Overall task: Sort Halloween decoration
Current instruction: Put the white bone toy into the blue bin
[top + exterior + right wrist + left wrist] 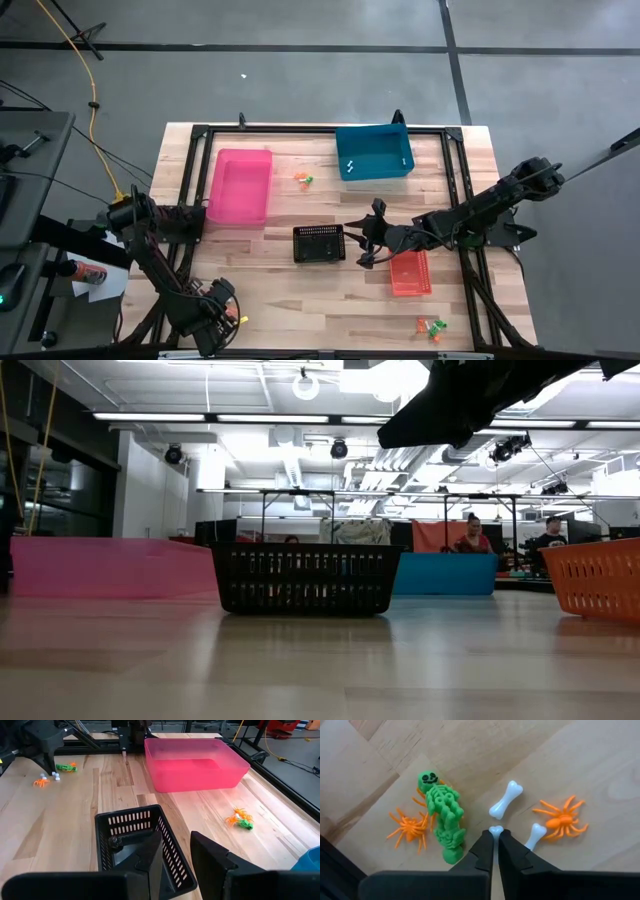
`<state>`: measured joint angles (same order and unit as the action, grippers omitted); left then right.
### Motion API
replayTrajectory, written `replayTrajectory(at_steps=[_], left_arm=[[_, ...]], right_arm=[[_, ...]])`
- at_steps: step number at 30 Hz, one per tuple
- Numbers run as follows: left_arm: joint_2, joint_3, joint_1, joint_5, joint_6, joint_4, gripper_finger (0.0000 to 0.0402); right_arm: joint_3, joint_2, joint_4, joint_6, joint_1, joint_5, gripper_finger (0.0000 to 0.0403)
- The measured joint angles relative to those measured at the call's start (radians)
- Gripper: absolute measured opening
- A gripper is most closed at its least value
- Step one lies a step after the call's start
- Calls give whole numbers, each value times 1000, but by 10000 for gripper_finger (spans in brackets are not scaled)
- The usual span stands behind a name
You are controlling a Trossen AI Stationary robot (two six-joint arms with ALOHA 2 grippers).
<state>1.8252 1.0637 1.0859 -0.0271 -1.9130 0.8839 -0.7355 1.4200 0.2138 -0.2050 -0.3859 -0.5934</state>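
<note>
Left gripper [494,833] sits at the table's [300,290] near left corner, fingertips shut just over one bone's end. A second bone [505,800] lies just ahead of the fingertips and a third [535,835] just beside them, with a spider [562,820] beyond it. On the fingers' other side lies the skeleton [445,815], touching another spider [409,827].

A: How is my light?
B: Bright and even, from ceiling strips [250,417]; soft glare on the table [300,660].
A: Near my left tool [494,851]?
B: Its fingers are sharp; shadows faint.
</note>
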Motion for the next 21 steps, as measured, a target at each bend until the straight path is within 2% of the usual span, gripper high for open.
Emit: replayTrajectory(at_steps=[21], left_arm=[[-3,-2,0,-8,6,4,1]], right_arm=[[0,0,0,0,0,0,97]])
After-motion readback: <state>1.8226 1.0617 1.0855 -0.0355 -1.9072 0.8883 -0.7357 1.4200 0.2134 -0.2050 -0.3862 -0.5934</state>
